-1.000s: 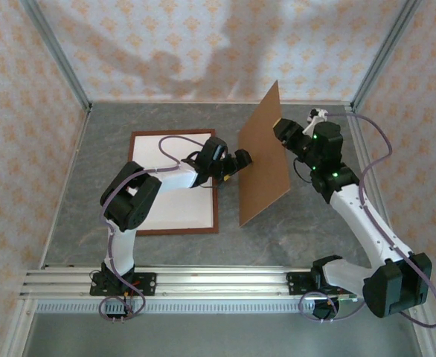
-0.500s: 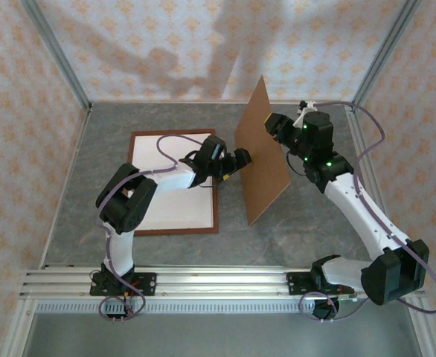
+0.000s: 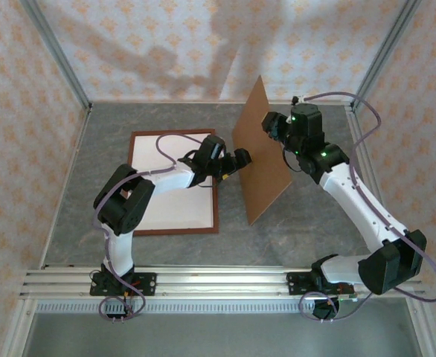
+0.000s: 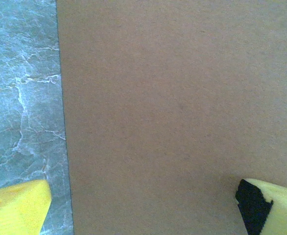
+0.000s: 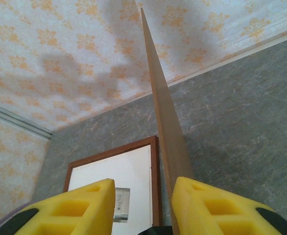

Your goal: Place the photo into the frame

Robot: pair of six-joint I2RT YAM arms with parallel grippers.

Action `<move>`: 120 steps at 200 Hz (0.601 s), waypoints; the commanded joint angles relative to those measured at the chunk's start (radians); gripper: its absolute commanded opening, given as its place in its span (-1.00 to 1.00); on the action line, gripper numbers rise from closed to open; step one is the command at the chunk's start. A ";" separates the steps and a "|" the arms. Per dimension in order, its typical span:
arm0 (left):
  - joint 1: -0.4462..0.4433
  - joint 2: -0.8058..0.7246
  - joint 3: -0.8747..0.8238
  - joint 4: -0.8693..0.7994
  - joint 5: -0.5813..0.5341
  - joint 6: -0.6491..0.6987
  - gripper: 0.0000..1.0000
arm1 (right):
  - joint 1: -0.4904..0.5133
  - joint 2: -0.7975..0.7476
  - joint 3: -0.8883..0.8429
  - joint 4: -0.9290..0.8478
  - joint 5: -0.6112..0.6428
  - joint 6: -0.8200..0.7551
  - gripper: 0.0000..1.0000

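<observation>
Board (image 3: 266, 163) and right claw (image 3: 271, 124) have edged left. At left the frame (image 3: 173, 232) lies flat, a white sheet (image 3: 158, 208) in it, perhaps the photo face down. Wide open and empty, the left claw (image 3: 242, 158) braces the upright board; the right claw loosely straddles its top edge, steadying it.

Obstacles: brown board (image 3: 266, 160) standing on edge at table (image 3: 307, 230) centre, walling left from right; left arm (image 3: 170, 177) across frame (image 3: 175, 231) | Free room: strip along table's near edge; far-left corner.
</observation>
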 commanded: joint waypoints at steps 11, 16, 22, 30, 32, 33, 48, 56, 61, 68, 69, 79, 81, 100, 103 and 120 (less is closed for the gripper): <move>-0.013 -0.061 0.008 -0.035 0.018 0.047 0.98 | 0.057 0.075 0.022 -0.269 0.001 -0.030 -0.31; -0.013 -0.064 0.008 -0.035 0.017 0.048 0.98 | 0.063 0.081 0.033 -0.284 0.010 -0.037 -0.33; -0.013 -0.066 0.006 -0.037 0.016 0.048 0.98 | 0.071 0.088 0.046 -0.301 0.021 -0.046 -0.35; -0.013 -0.070 0.004 -0.036 0.015 0.048 0.98 | 0.079 0.098 0.062 -0.323 0.034 -0.056 -0.38; -0.012 -0.070 0.002 -0.037 0.014 0.048 0.98 | 0.081 0.100 0.066 -0.326 0.038 -0.058 -0.38; -0.012 -0.070 0.002 -0.037 0.014 0.048 0.98 | 0.082 0.101 0.068 -0.329 0.040 -0.059 -0.38; -0.012 -0.078 -0.001 -0.040 0.010 0.051 0.98 | 0.091 0.115 0.083 -0.354 0.052 -0.072 -0.44; -0.010 -0.082 -0.003 -0.044 0.010 0.053 0.98 | 0.094 0.119 0.089 -0.362 0.056 -0.076 -0.45; -0.011 -0.085 -0.004 -0.046 0.007 0.054 0.98 | 0.095 0.122 0.092 -0.369 0.059 -0.078 -0.46; -0.009 -0.089 -0.007 -0.047 0.005 0.056 0.98 | 0.097 0.127 0.099 -0.378 0.063 -0.083 -0.47; -0.009 -0.089 -0.007 -0.048 0.004 0.057 0.98 | 0.097 0.126 0.100 -0.379 0.063 -0.083 -0.47; -0.009 -0.096 -0.012 -0.051 -0.002 0.061 0.98 | 0.101 0.134 0.115 -0.395 0.069 -0.090 -0.47; -0.009 -0.097 -0.013 -0.052 -0.003 0.062 0.98 | 0.103 0.136 0.119 -0.399 0.070 -0.092 -0.47; -0.006 -0.108 -0.021 -0.056 -0.010 0.067 0.98 | 0.127 0.157 0.157 -0.437 0.100 -0.115 -0.47; -0.006 -0.111 -0.022 -0.056 -0.010 0.067 0.98 | 0.130 0.161 0.164 -0.444 0.105 -0.119 -0.46; -0.003 -0.121 -0.031 -0.058 -0.012 0.070 0.98 | 0.150 0.184 0.193 -0.471 0.119 -0.130 -0.45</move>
